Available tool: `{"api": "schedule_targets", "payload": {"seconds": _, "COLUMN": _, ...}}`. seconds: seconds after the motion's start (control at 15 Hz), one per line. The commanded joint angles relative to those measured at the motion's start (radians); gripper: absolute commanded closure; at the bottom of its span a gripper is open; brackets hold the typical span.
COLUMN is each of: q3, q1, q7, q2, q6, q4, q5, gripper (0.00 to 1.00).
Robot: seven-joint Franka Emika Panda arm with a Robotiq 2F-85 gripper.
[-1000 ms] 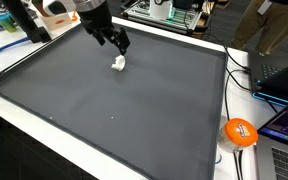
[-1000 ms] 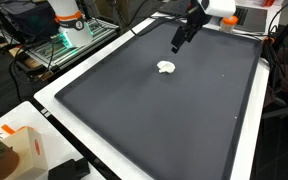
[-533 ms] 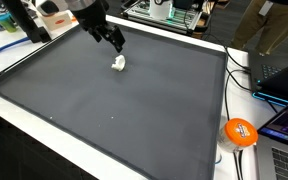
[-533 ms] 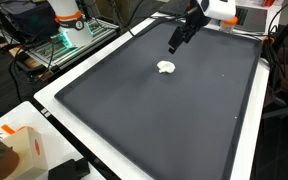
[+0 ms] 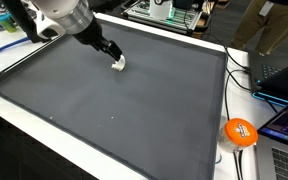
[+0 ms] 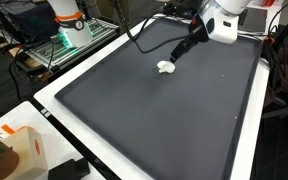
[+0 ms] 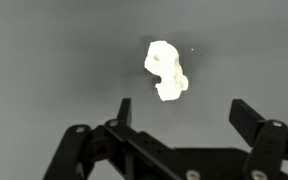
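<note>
Wrist view: gripper (image 7: 181,108) is open, with fingers (image 7: 125,112) spread wide and nothing between them. The white crumpled lump (image 7: 165,70) lies just past the fingertips at about 12 o'clock, a touch toward 11. It clears both fingers (material unclear, looks like wadded paper or tissue). It rests on the dark grey mat (image 7: 44,50).

In an exterior view the gripper sits low over the mat, with the lump (image 5: 119,64) just beside the tips at their 4 o'clock. In an exterior view from the opposite side the lump (image 6: 165,68) is at 7 o'clock of the tips. Contact is too small to judge in either; the wrist view shows a gap.

On the mat (image 5: 134,110) the lump is at roughly 12 o'clock from mat centre, toward the far edge. Nothing else lies close to it.

The white table border (image 6: 46,95) frames the mat. An orange round item (image 5: 240,132) sits off the mat at 4 o'clock from its centre, well apart from the lump and gripper.
</note>
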Motion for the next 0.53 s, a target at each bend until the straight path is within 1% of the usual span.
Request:
{"api": "schedule_targets", "payload": {"seconds": 0.0, "q3": -0.001, "q1": -0.015, "q7": -0.024, "q2": 0.1, "q6": -0.082, "q4": 0.118, "q5": 0.026, "gripper": 0.0}}
{"api": "schedule_targets", "payload": {"seconds": 0.2, "q3": 0.001, "q1": -0.019, "q7": -0.028, "q2": 0.158, "q6": -0.12, "q4": 0.184, "q5": 0.032, "gripper": 0.0}}
{"api": "schedule_targets", "payload": {"seconds": 0.47, "q3": 0.001, "q1": -0.015, "q7": -0.023, "q2": 0.221, "q6": -0.205, "q4": 0.276, "q5": 0.031, "gripper": 0.0}}
